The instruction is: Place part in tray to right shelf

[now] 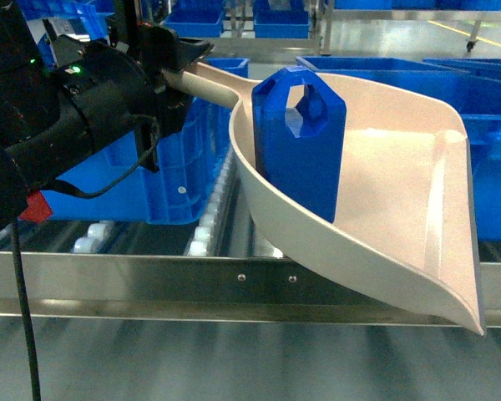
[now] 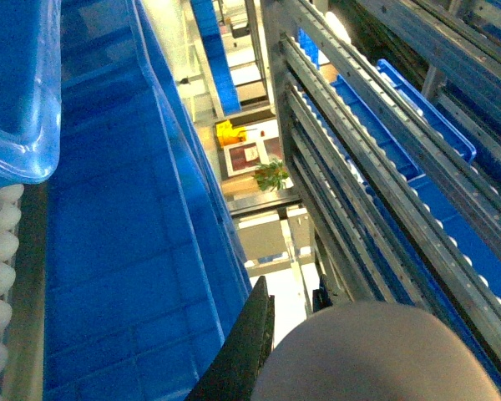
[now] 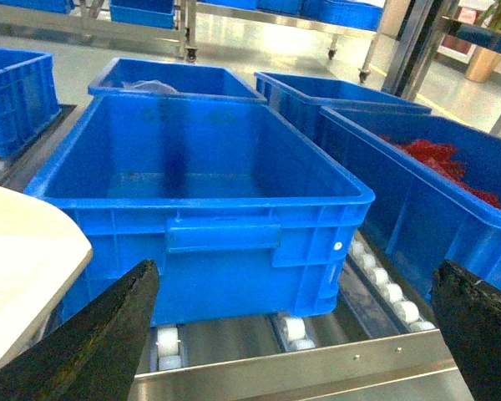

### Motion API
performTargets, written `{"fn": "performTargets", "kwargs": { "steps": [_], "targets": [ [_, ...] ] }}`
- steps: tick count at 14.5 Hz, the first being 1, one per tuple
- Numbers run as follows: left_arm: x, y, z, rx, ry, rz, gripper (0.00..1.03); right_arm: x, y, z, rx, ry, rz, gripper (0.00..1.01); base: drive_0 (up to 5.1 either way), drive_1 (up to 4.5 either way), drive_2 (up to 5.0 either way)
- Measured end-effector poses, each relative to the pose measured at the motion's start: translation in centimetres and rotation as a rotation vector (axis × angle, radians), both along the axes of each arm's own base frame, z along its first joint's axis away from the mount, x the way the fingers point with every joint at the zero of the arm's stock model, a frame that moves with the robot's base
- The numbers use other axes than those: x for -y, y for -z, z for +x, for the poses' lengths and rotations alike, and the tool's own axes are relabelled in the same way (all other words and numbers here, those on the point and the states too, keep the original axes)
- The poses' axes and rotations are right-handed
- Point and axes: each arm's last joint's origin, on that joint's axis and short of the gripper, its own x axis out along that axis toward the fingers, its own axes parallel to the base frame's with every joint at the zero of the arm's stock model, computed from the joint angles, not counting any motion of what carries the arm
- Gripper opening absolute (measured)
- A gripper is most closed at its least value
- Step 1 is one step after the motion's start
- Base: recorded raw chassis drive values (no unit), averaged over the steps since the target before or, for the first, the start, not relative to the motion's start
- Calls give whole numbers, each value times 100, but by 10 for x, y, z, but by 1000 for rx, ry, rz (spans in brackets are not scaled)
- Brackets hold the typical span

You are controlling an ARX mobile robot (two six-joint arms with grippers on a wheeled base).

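Observation:
The beige tray (image 1: 401,192) hangs tilted above the right shelf's riveted front bar (image 1: 234,284). The blue part (image 1: 299,146) stands upright inside the tray, near its handle end. My left gripper (image 1: 182,68) is shut on the tray's handle. In the left wrist view the handle (image 2: 376,355) fills the space between the black fingers (image 2: 249,342). My right gripper (image 3: 292,334) is open and empty, facing the shelf's steel bar (image 3: 317,376) and white rollers (image 3: 296,327). The tray's edge (image 3: 21,267) shows at the left of that view.
A large blue crate (image 3: 209,184) sits on the rollers right behind the bar, with more crates behind and beside it; one at the right (image 3: 451,184) holds red material. A blue crate (image 1: 150,180) stands behind my left arm. Steel roller rails (image 2: 376,175) run alongside the left gripper.

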Motion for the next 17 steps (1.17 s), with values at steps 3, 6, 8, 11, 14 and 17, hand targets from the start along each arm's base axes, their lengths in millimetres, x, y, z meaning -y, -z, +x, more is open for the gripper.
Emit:
{"fn": "performTargets", "kwargs": {
  "steps": [3, 6, 8, 11, 14, 17],
  "targets": [
    [0, 0, 0, 0, 0, 0, 12, 0, 0, 0, 0, 0, 0, 98, 0, 0, 0],
    [0, 0, 0, 0, 0, 0, 12, 0, 0, 0, 0, 0, 0, 98, 0, 0, 0],
    [0, 0, 0, -5, -3, 0, 12, 0, 0, 0, -1, 0, 0, 98, 0, 0, 0],
    [-31, -18, -11, -167, -448, -105, 12, 0, 0, 0, 0, 0, 0, 98, 0, 0, 0],
    [-83, -83, -13, -70, -667, -95, 12, 0, 0, 0, 0, 0, 0, 98, 0, 0, 0],
    [-116, -100, 0, -130, -911, 10, 12, 0, 0, 0, 0, 0, 0, 98, 0, 0, 0]
  ]
}}
